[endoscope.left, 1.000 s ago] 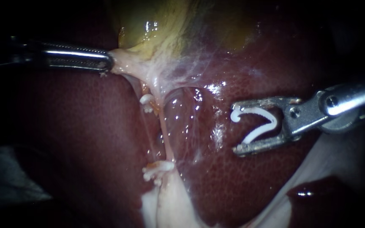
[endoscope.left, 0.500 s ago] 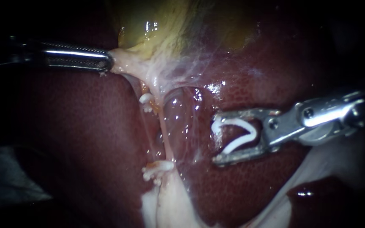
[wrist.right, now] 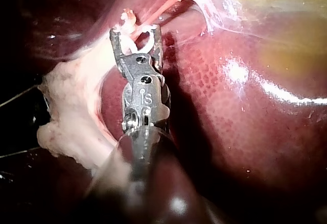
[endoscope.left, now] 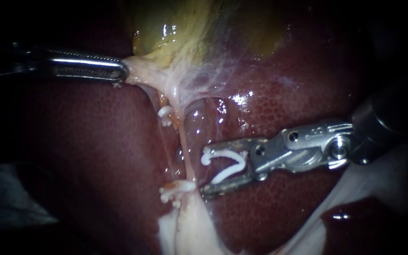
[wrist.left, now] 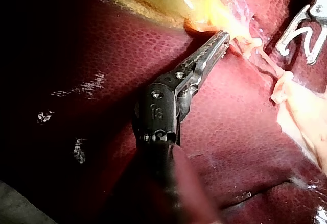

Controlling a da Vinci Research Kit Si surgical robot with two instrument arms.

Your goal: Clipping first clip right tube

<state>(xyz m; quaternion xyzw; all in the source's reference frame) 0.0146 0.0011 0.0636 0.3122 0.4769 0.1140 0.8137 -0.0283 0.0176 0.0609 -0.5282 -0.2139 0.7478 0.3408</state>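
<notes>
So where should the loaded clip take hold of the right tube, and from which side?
Probably its bare middle stretch. The right tube runs nearly upright, pulled taut by the left instrument gripping tissue above it, with liver behind. The right instrument should come square from the endoscope view's right, open clip mouth first, so both legs straddle the tube.

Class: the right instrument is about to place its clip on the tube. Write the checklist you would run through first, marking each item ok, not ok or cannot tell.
1. The loaded clip seated open in the jaws of the right instrument: ok.
2. The tube between the clip's arms: not ok, the tips lie beside it.
3. The left instrument shut on pale tissue, tube stretched: ok.
4. Lower jaw apart from the placed clip below: cannot tell, very close.
5. What lies behind the tube: cannot tell.
</notes>
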